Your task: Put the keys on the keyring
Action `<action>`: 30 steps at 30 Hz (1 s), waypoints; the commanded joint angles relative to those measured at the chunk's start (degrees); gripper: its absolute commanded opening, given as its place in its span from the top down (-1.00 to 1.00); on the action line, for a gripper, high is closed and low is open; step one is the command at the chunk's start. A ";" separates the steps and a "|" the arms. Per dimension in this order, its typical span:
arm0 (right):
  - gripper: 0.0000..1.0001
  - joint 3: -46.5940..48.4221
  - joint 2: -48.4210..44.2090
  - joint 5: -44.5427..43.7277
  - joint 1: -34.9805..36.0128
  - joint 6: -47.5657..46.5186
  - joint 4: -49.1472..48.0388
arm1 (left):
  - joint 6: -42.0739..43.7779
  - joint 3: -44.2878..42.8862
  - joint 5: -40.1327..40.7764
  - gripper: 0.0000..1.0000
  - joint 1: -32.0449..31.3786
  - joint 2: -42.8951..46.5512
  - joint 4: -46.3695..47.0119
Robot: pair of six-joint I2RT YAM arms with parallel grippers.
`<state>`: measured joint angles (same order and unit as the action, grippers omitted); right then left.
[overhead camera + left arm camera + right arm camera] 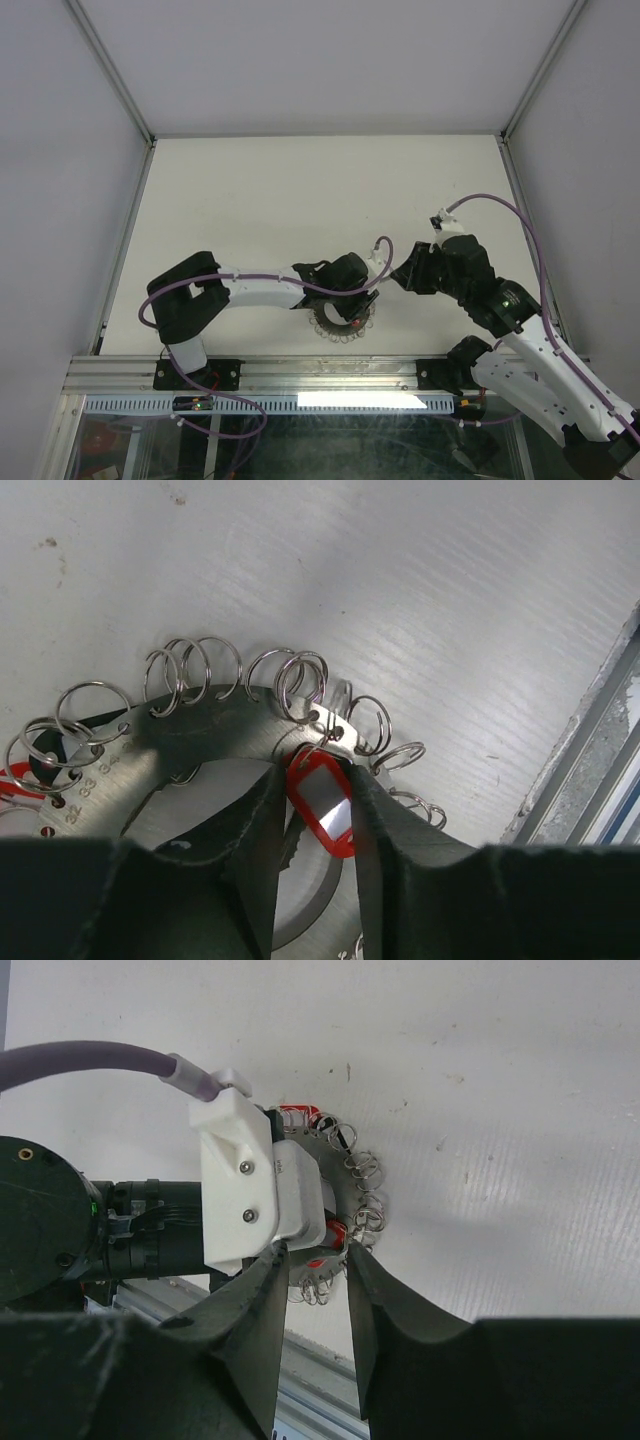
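Observation:
The keyring [205, 742] is a flat grey metal ring with numbered holes and many small wire split rings [190, 670] around its rim; it lies on the white table near the front edge [345, 327]. The key's red oval tag [322, 798] with its white window sits between my left gripper's fingers, at the ring's inner rim; a thin wire loop joins it to a hole. My left gripper [318, 790] is closing on the tag. A second red tag [15, 780] shows at the ring's far left. My right gripper [315, 1255] hangs part open to the right of the left wrist [250, 1180] and ring [338, 1185].
An aluminium rail [320, 375] runs along the table's near edge, close beside the keyring [600, 770]. A purple cable [90, 1060] arches over the left wrist. White walls enclose the table on three sides.

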<state>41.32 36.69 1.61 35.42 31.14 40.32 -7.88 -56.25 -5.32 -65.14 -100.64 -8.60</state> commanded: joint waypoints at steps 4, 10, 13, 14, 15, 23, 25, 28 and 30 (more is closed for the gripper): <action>0.34 -0.04 -1.81 -0.68 -0.24 0.86 -0.23 | 0.03 -2.62 -3.38 0.89 0.19 -1.23 2.09; 0.34 -1.02 -3.40 -2.46 -0.25 -0.10 0.54 | 0.44 -2.14 -3.78 1.00 0.19 1.29 1.27; 0.34 -2.25 -4.84 -3.01 -0.22 -1.79 -0.42 | 2.18 -1.41 -3.90 1.00 0.19 3.47 0.29; 0.35 -2.68 -5.52 -3.02 -0.26 -2.34 -0.94 | 2.60 -1.24 -3.79 1.00 0.19 4.07 -0.08; 0.35 -3.14 -6.09 -2.97 -0.25 -2.71 -1.65 | 2.96 -1.09 -3.69 1.00 0.19 4.72 -0.53; 0.46 -8.27 -10.58 0.04 -0.26 -5.01 -10.21 | 8.31 -1.01 -5.43 1.00 0.28 10.33 -3.94; 0.49 -10.61 -12.33 1.42 -0.25 -5.69 -14.11 | 10.48 -0.45 -6.05 1.00 0.28 12.56 -4.36; 0.49 -14.90 -14.97 3.31 -0.26 -6.72 -20.94 | 12.71 -0.45 -4.53 1.00 0.40 15.37 -6.62; 0.49 -17.37 -16.36 4.59 -0.26 -7.85 -26.15 | 14.02 -1.12 -4.11 1.00 0.73 16.38 -9.01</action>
<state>27.29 22.98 2.74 35.42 26.37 28.25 1.41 -56.40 -9.10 -65.14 -88.88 -15.11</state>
